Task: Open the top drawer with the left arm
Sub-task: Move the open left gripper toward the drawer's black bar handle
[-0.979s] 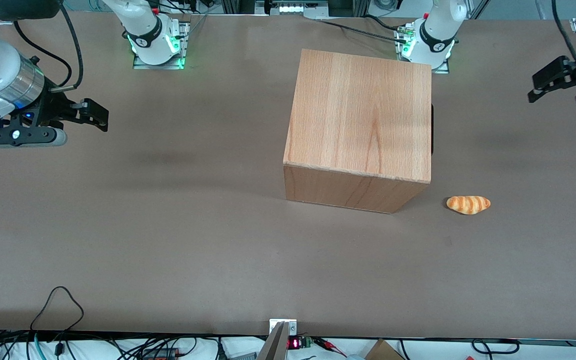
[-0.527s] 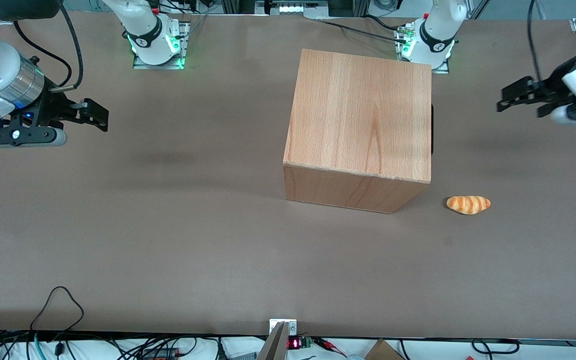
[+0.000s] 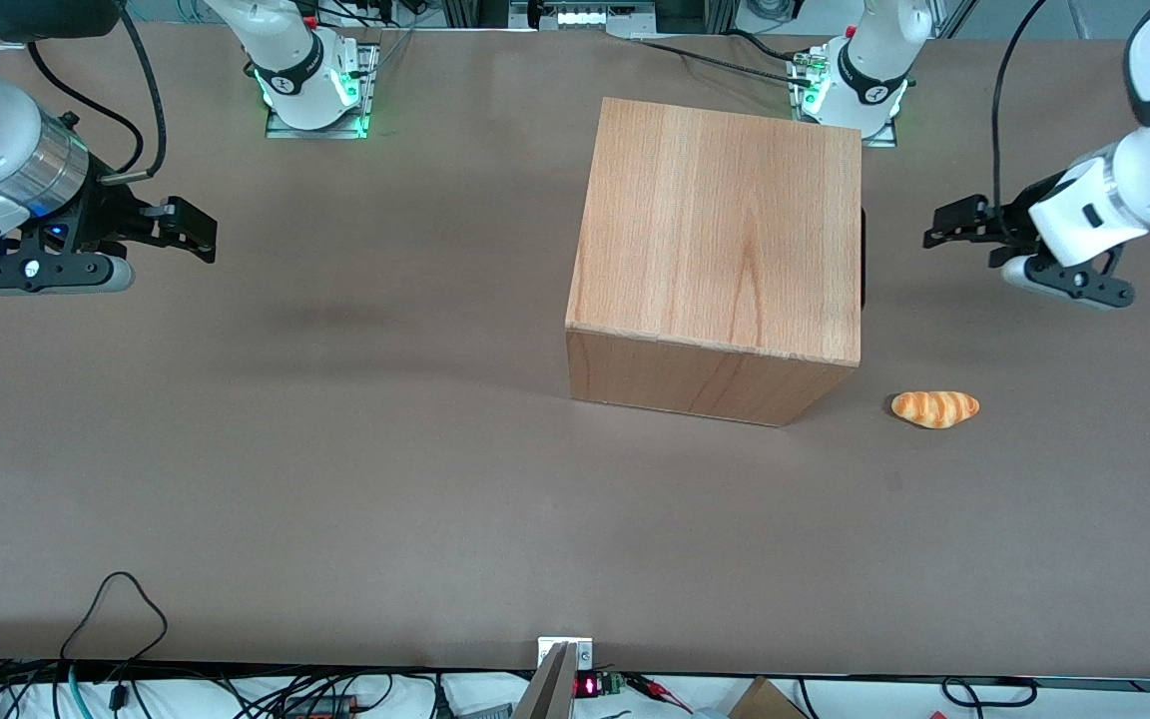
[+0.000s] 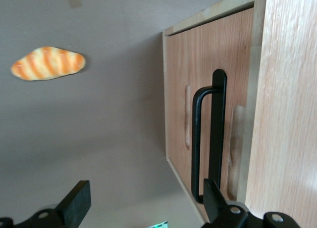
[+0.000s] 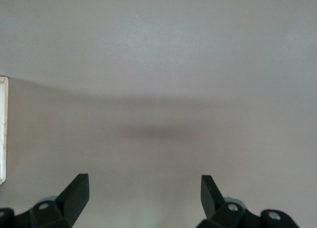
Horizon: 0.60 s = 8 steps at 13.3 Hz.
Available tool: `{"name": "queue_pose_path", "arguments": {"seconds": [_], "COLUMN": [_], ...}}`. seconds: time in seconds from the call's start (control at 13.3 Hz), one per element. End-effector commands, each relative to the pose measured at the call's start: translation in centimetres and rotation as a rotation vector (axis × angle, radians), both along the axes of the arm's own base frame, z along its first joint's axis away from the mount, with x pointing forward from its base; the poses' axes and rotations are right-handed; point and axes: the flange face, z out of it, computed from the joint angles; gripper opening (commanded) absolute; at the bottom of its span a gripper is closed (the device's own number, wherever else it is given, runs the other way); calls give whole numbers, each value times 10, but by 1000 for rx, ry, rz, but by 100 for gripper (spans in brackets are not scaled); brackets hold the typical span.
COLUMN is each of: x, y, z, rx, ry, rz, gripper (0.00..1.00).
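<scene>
Brown table (image 3: 335,449) carries a wooden cabinet (image 3: 725,230) near its middle, closer to the edge where the arm bases are bolted. Cabinet front faces the working arm's end of the table. Top drawer (image 4: 237,65) sits flush in that front, closed; its black handle (image 4: 208,139) stands off the panel as a long loop. Left arm (image 3: 1124,190) reaches in from the working arm's end. Its gripper (image 3: 949,228) hovers above the table in front of the drawer face, apart from it, level with the handle. Fingers (image 4: 74,203) spread wide, holding nothing. Small striped bread roll (image 3: 934,408) lies on the table just beside the cabinet's near corner, nearer the front camera than the gripper.
</scene>
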Motion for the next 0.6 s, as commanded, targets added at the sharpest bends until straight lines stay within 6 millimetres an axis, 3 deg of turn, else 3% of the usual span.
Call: {"name": "queue_pose_path", "arguments": {"seconds": [0.0, 0.53], "x": [-9, -13], "y": [0, -2], "z": [-23, -70], "rx": [-60, -109], "ry": [-5, 21], "rz": [16, 72], "gripper": [100, 100]}}
